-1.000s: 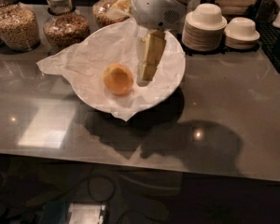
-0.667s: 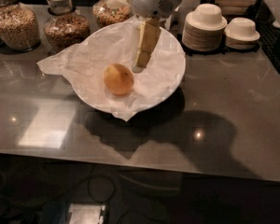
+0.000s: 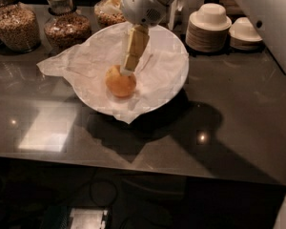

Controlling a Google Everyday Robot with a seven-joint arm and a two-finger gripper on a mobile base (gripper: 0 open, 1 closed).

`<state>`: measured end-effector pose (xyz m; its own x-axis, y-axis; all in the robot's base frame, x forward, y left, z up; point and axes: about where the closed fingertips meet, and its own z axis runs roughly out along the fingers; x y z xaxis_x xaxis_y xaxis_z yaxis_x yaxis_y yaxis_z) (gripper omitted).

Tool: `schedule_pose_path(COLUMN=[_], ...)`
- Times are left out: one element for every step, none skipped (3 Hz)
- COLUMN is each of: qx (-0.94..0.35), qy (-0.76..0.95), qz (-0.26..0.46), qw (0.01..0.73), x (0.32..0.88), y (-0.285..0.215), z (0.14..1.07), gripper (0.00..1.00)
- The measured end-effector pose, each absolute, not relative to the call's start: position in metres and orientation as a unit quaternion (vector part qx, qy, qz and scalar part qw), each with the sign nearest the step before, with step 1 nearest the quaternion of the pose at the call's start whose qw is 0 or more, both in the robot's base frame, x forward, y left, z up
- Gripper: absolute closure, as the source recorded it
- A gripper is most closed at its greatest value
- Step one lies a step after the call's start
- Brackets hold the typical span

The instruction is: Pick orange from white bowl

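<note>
The orange lies in the left-middle of the wide white bowl, on the crinkled white paper that lines the bowl and spills over its left rim. My gripper hangs down from the white arm at the top. Its yellowish tip is above the orange's upper back side and does not touch it. The orange rests on the paper.
The bowl stands on a dark glossy counter. Glass jars of grains stand at the back left. Stacks of small white bowls and plates stand at the back right. The counter's front edge runs below.
My gripper has moved left and down, from beside the orange's right to directly over its top. The orange has stayed in the bowl.
</note>
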<state>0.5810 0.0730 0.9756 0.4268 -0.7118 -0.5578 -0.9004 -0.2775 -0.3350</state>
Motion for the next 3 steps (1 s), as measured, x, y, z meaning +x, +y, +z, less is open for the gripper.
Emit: schedule_pose_path(qx=[-0.779,-0.772,-0.764], qy=[0.516,0.521,0.531], qz=[0.182,0.204,0.220], qw=[0.306,0.301,0.293], x=[0.587,0.592,0.591], y=[0.084,0.089,0.089], z=[0.953,0.933,0.915], gripper=[0.00,0.00,0.00])
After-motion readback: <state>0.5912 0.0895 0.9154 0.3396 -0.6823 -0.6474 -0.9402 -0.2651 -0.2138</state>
